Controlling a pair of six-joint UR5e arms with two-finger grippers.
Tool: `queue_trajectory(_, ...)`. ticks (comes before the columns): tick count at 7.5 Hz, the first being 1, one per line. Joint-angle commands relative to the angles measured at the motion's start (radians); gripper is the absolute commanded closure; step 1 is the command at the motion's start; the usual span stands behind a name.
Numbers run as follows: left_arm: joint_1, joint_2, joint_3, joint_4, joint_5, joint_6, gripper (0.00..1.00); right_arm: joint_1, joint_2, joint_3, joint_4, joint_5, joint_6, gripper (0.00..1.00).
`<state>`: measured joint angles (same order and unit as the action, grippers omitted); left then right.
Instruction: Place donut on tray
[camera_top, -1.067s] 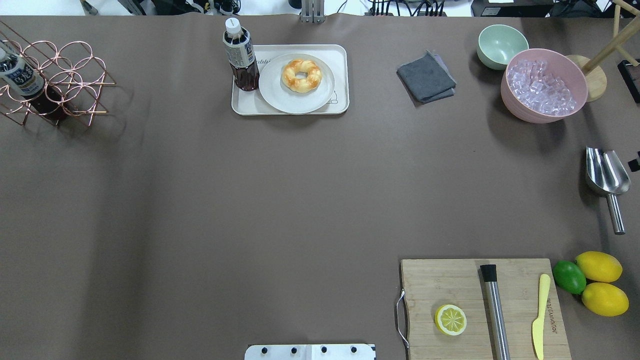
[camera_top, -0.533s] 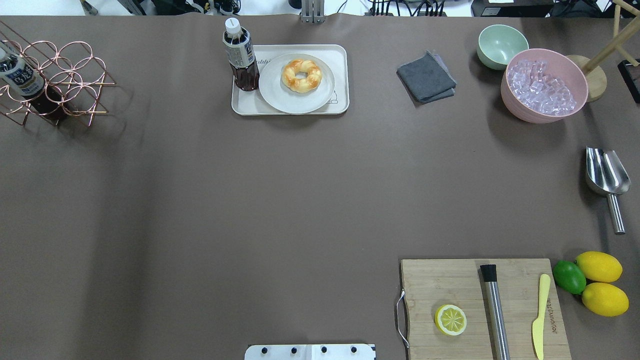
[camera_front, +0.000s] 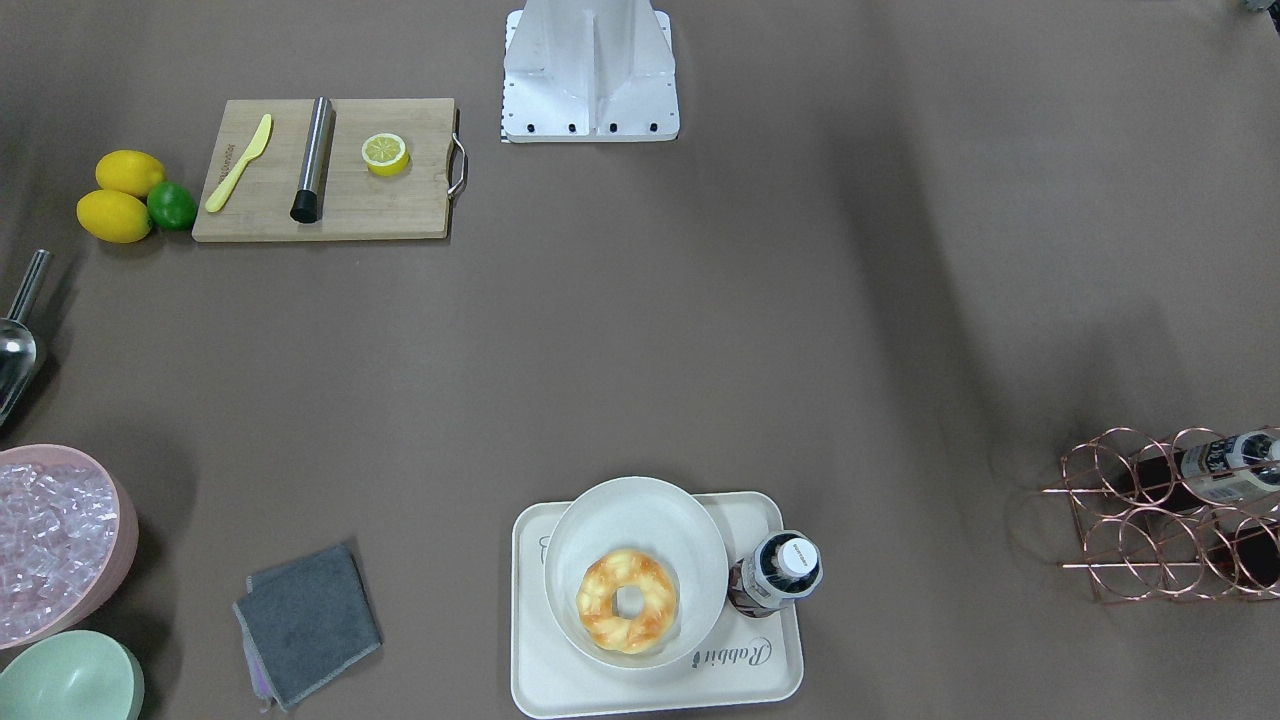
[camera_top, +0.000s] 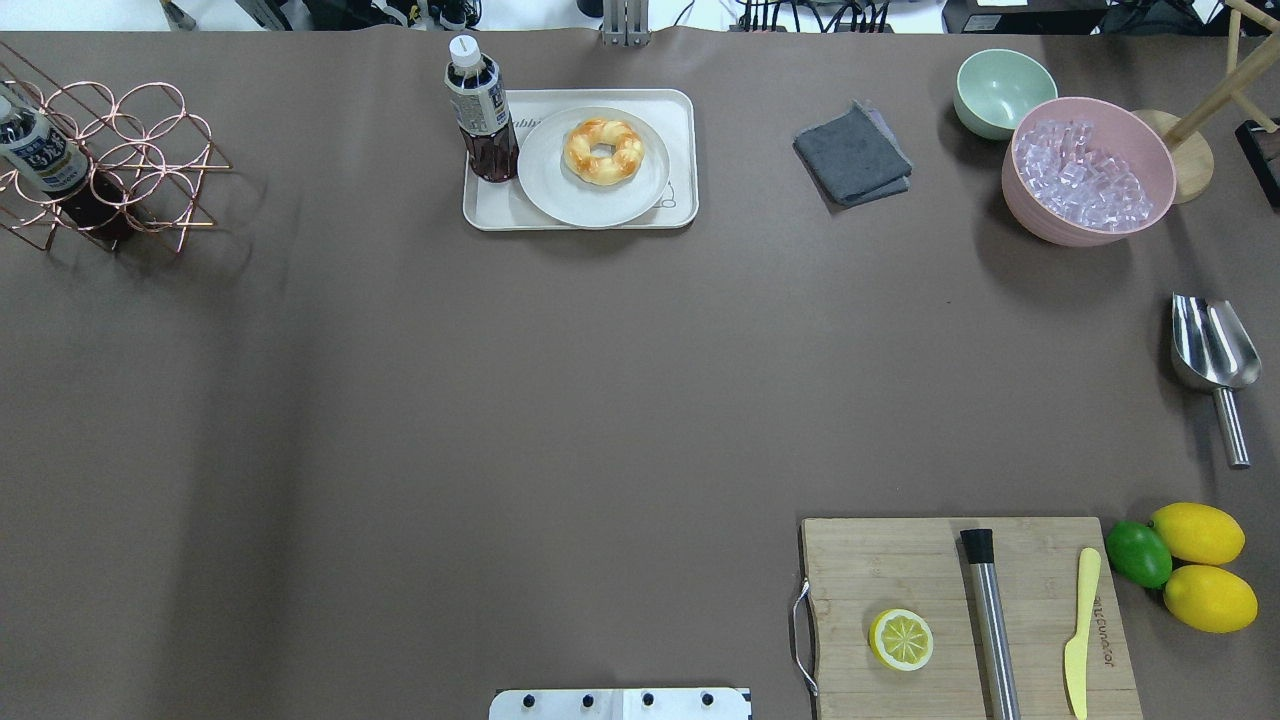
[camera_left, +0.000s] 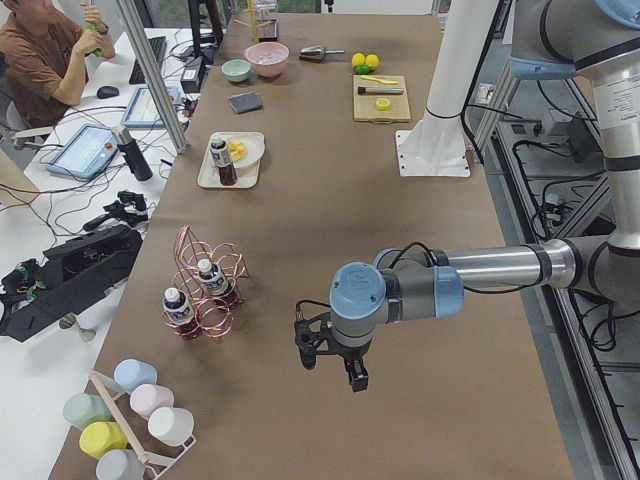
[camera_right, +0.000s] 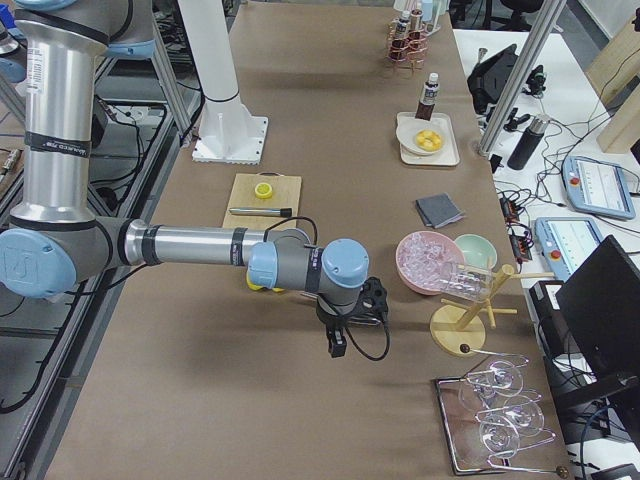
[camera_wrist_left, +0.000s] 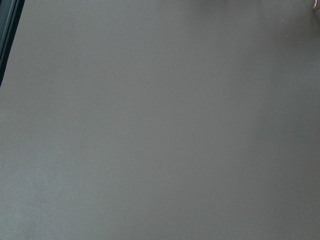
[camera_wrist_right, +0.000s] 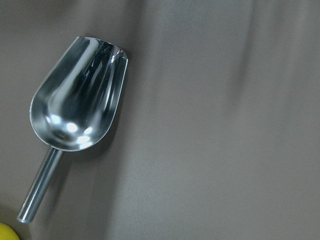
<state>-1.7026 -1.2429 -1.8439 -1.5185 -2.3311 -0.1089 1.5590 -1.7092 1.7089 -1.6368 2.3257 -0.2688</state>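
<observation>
The donut (camera_top: 603, 151) is a golden twisted ring lying on a white plate (camera_top: 560, 195), which sits on the cream-white tray (camera_top: 580, 222) at the far middle of the table. It also shows in the front-facing view (camera_front: 627, 601) on the tray (camera_front: 650, 690). A bottle (camera_top: 482, 115) stands on the tray's left end. My left gripper (camera_left: 330, 368) hangs over bare table far from the tray, and shows only in the exterior left view. My right gripper (camera_right: 340, 340) shows only in the exterior right view, near the scoop. Both look open.
A steel scoop (camera_top: 1212, 350) lies at the right edge. A pink bowl of ice (camera_top: 1090, 170), a green bowl (camera_top: 1003, 90) and a grey cloth (camera_top: 853, 153) are far right. A cutting board (camera_top: 960, 560) with a lemon half (camera_top: 901, 640) is near right. A copper rack (camera_top: 110, 165) is far left.
A dark piece at the overhead view's right edge, next to the scoop, has left the view. The donut, plate, tray and bottle have not moved.
</observation>
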Motion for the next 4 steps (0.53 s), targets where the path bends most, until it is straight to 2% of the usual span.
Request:
queue_trajectory(1, 0.001, 0.0, 0.0, 0.003, 0.001, 0.0, 0.02, 0.016, 0.0, 0.0, -0.001, -0.002, -0.001, 0.01)
queue_trajectory(4, 0.001, 0.002, -0.005, 0.001, -0.001, -0.003, 0.02, 0.018, 0.0, -0.003, -0.001, -0.012, -0.001, 0.01)
